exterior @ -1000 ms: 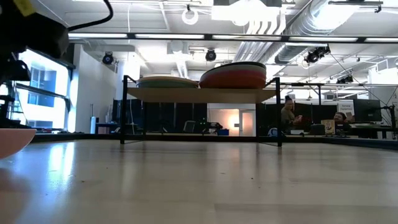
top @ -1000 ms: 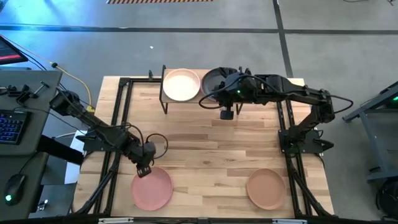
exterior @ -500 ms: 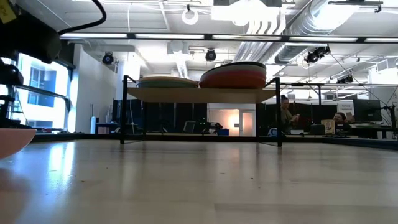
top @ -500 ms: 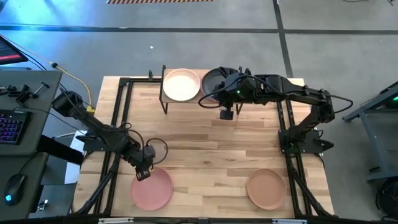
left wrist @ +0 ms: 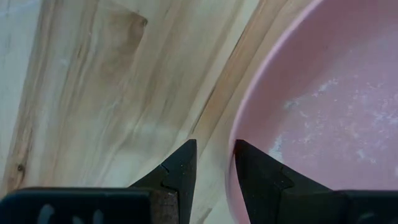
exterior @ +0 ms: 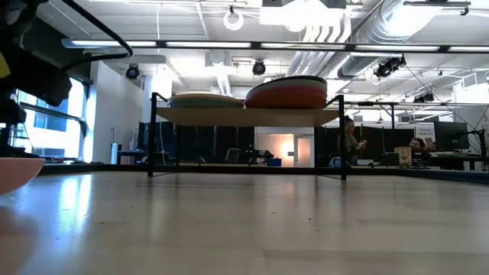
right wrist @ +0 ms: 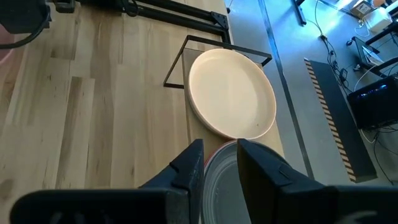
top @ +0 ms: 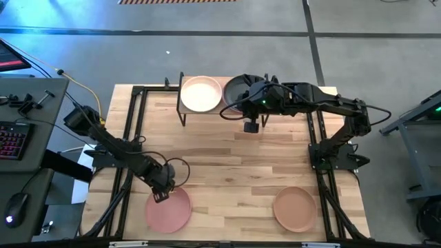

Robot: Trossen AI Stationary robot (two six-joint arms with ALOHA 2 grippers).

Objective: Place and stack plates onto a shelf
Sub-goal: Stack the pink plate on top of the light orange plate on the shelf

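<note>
Partly done: 2 stacks already on the shelf, cream-peach plate topping one, charcoal plate the other. Right gripper above the charcoal stack, fingers clear of its rim. Left gripper parted over the light pink plate rim, not yet clamped. Tan plate left, well apart from both.

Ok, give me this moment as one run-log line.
left gripper: open astride light pink plate rim, near table edge | right gripper: well above charcoal plate on shelf | tan plate: on table, untouched
</note>
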